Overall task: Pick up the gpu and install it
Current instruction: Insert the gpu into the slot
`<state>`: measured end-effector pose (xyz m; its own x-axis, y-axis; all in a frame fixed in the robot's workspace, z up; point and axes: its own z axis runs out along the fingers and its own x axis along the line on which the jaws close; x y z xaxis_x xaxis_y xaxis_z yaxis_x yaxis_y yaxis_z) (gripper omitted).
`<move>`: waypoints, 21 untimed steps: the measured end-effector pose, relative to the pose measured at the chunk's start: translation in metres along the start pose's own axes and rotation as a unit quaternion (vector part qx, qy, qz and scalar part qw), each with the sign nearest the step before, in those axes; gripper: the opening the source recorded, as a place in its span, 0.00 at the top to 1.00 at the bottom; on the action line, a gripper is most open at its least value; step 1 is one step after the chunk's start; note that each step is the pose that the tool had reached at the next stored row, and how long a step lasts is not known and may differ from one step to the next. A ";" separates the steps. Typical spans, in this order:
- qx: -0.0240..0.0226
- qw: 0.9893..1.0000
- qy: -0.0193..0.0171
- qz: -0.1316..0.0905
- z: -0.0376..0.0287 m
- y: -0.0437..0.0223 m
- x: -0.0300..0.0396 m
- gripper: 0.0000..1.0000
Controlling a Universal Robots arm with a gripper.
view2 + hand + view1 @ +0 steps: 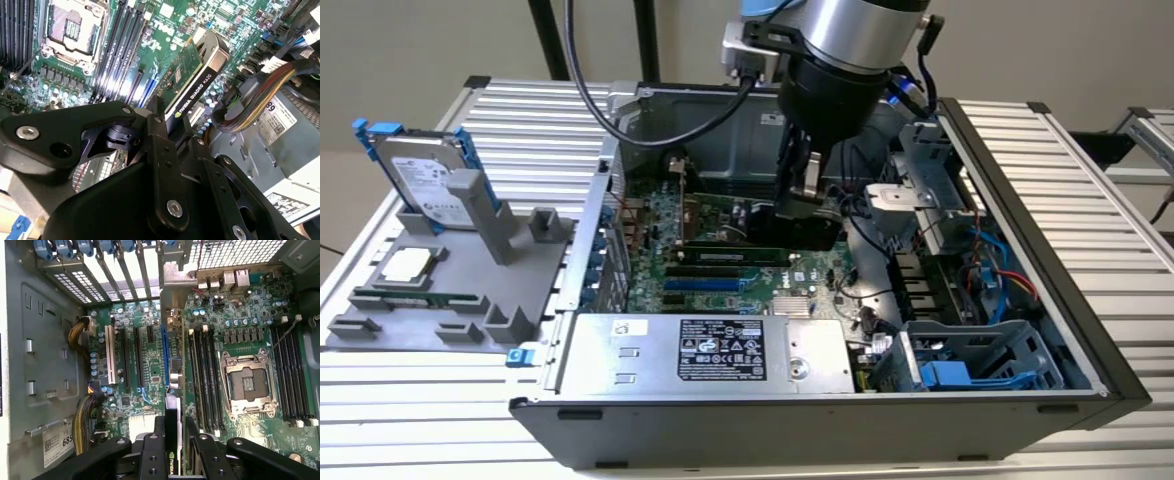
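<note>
My gripper [803, 200] is down inside the open computer case [1014, 200], over the motherboard [720, 285]. It is shut on the gpu [192, 85], a green card with a black cooler on one face. In the second wrist view the gripper [170, 125] clamps the card by its near end, and the card hangs tilted above the board. In the first wrist view the gpu [173, 412] is seen edge-on between the fingers [152, 442], lined up close beside the long blue slot [164, 355]. I cannot tell whether the card touches the slot.
An empty processor socket [247, 385] and black memory slots [205, 375] lie beside the card. Bundled cables [255, 95] and the power supply [720, 350] are close by. Outside the case, a grey stand [454, 300] holds a silver hard drive with blue rails [427, 180].
</note>
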<state>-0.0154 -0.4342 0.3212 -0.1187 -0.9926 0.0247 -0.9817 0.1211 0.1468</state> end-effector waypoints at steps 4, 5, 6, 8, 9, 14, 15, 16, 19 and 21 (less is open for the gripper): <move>0.000 1.000 0.000 0.000 0.0011 -0.0002 -0.0001 1.00; 0.000 1.000 0.000 0.000 0.0012 -0.0002 0.0000 1.00; 0.000 1.000 0.000 0.000 0.0014 -0.0002 -0.0001 1.00; 0.000 1.000 0.000 0.000 0.0019 -0.0003 -0.0001 1.00; 0.000 1.000 0.000 0.000 0.0021 -0.0003 -0.0001 1.00; 0.000 1.000 0.000 0.000 0.0031 -0.0005 -0.0001 1.00; 0.000 1.000 0.000 0.000 0.0036 -0.0005 -0.0001 1.00; 0.000 1.000 0.000 0.000 0.0040 -0.0006 -0.0001 1.00; 0.000 1.000 0.000 0.000 0.0053 -0.0008 -0.0001 1.00; 0.000 1.000 0.000 0.000 0.0062 -0.0009 -0.0002 1.00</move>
<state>-0.0154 -0.4342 0.3149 -0.1188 -0.9926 0.0246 -0.9817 0.1211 0.1467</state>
